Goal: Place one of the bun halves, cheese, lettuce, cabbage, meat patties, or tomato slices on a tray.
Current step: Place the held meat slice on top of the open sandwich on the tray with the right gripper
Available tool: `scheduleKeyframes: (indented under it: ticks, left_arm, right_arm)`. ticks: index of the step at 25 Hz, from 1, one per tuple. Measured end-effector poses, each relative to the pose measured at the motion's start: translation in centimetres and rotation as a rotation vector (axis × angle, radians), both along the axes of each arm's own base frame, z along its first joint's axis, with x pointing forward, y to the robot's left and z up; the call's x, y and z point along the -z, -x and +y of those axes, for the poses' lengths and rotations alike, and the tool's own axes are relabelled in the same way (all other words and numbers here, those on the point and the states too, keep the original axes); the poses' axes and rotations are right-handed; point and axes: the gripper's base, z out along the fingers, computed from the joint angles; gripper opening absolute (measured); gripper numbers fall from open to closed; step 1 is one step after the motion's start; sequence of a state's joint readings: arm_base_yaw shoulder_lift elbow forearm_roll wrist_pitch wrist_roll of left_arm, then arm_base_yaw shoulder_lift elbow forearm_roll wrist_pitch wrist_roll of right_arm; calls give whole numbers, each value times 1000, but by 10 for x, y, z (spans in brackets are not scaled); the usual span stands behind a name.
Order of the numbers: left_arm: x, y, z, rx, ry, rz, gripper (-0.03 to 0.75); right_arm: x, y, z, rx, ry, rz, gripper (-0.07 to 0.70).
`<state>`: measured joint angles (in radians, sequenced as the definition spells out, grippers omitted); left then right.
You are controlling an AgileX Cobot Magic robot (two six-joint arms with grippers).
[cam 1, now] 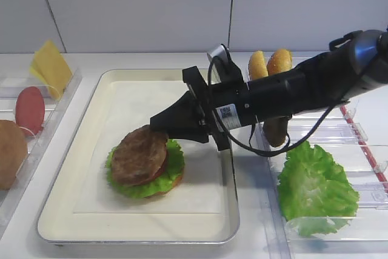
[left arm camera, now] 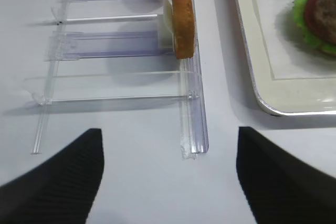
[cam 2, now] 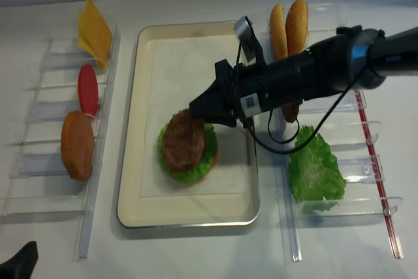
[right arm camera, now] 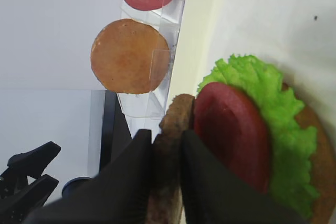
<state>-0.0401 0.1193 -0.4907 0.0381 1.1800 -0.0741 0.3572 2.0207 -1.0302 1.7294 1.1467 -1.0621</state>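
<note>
meat patty [cam 1: 139,156] | clamped by right gripper [right arm camera: 167,148], atop tomato slice [right arm camera: 231,135] (lettuce [right arm camera: 273,129] beneath) | left gripper [left arm camera: 168,177] spread

White table [cam 1: 151,62]: tray [cam 1: 66,207], clear racks [cam 2: 39,207] either side.

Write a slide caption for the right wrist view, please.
Right hand shut on meat patty, lowering it onto tomato slice and lettuce.

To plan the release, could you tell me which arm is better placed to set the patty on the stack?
Right. The right gripper is shut on the patty directly over the tomato and lettuce in the tray. The left gripper hangs open outside the tray.
</note>
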Motion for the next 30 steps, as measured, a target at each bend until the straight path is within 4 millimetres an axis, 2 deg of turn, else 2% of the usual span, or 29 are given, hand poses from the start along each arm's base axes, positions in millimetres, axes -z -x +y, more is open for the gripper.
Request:
scheduleKeyframes:
  ticks: [10,16,30]
  left_arm:
    - [0,0,0,0,0,0,510]
    - [0,0,0,0,0,0,510]
    - [0,0,0,0,0,0,509]
  right_arm:
    - [1,-2,-1,10,-5,-8,157]
    - [1,-7,-9,38,-10,-7,155]
    - [1,-8,-8,46,-13,15,155]
